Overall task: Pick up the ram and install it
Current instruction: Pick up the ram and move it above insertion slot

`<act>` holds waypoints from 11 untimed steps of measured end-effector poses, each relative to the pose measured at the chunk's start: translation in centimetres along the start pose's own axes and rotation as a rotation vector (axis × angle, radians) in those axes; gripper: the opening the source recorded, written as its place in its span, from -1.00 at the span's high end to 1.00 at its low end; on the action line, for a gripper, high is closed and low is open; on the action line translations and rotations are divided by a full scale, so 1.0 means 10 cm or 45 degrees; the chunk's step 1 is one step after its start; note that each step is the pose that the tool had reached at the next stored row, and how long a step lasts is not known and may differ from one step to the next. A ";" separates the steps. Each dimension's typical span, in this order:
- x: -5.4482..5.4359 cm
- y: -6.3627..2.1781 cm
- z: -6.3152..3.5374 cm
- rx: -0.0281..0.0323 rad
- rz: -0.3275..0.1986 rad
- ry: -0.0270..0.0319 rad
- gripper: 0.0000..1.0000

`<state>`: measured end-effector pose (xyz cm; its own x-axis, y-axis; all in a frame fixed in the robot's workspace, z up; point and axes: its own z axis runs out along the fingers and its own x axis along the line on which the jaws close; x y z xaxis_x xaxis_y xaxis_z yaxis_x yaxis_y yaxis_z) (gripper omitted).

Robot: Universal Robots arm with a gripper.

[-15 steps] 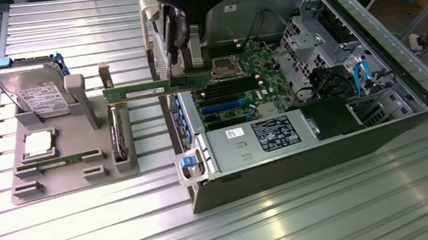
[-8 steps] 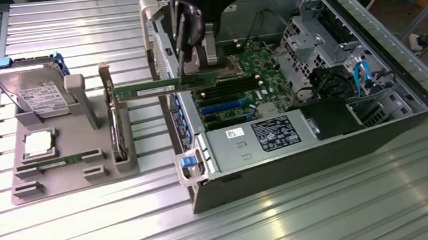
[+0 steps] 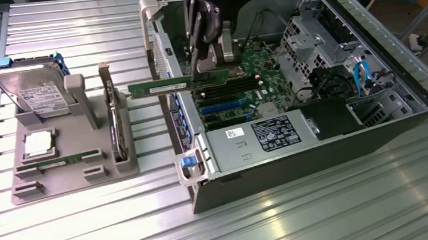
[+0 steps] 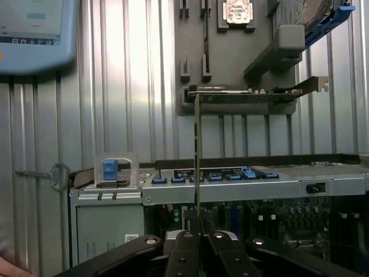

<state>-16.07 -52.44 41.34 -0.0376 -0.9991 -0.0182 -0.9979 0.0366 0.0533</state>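
The ram (image 3: 161, 87) is a long green stick with a white label. It hangs level above the open computer case (image 3: 293, 148), and one end juts past the case wall toward the exterior view's left. My gripper (image 3: 208, 73) is shut on the stick's other half, just over the black memory slots (image 3: 233, 88) of the motherboard (image 3: 270, 101). In the wrist view the ram (image 4: 197, 161) appears edge-on as a thin line rising from between my gripper (image 4: 198, 238) and its black fingers (image 4: 183, 254).
A grey holder (image 3: 73, 177) on the exterior view's left carries a hard drive (image 3: 32, 91), a processor (image 3: 39, 144), another green stick (image 3: 57, 162) and an upright expansion card (image 3: 115, 125). The case holds drive cages (image 3: 311, 38) and blue cables (image 3: 359, 77). The table (image 3: 321, 215) is ribbed metal.
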 end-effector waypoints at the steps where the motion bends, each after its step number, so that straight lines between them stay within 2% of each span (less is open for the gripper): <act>1: 0.00 -0.027 -0.001 -0.0002 0.000 0.0000 0.76; 11: -0.01 -0.243 -0.013 -0.0020 0.000 0.0001 0.76</act>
<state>-13.64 -52.44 41.34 -0.0376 -0.9991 -0.0181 -0.9978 0.0365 0.0548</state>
